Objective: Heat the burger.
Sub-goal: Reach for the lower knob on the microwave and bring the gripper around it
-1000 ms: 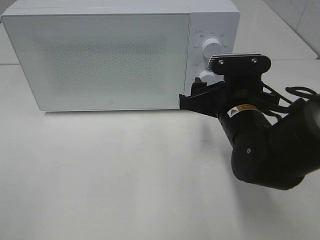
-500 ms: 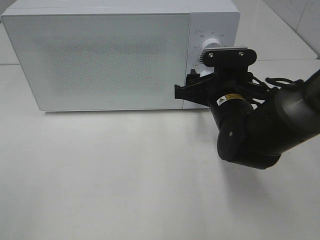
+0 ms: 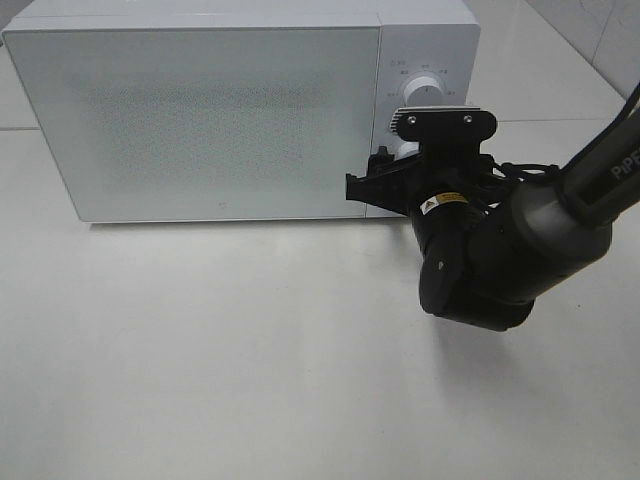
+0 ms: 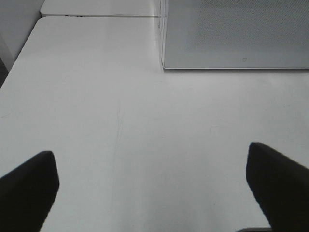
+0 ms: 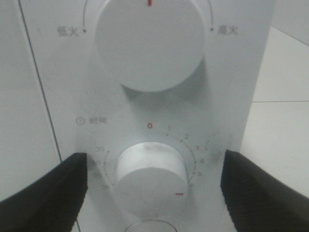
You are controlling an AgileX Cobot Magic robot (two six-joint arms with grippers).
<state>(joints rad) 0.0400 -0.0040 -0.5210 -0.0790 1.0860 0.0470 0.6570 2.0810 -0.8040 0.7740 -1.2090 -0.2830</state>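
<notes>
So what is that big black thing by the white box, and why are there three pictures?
The black thing is a robot arm, and the white box is a microwave on a white table, door shut. One picture looks down from a high camera. The other two come from cameras on the robot's wrists. The right gripper is open, its two dark fingers either side of the lower dial, holding nothing. The left gripper is open above the table, empty too. No burger shows anywhere.
</notes>
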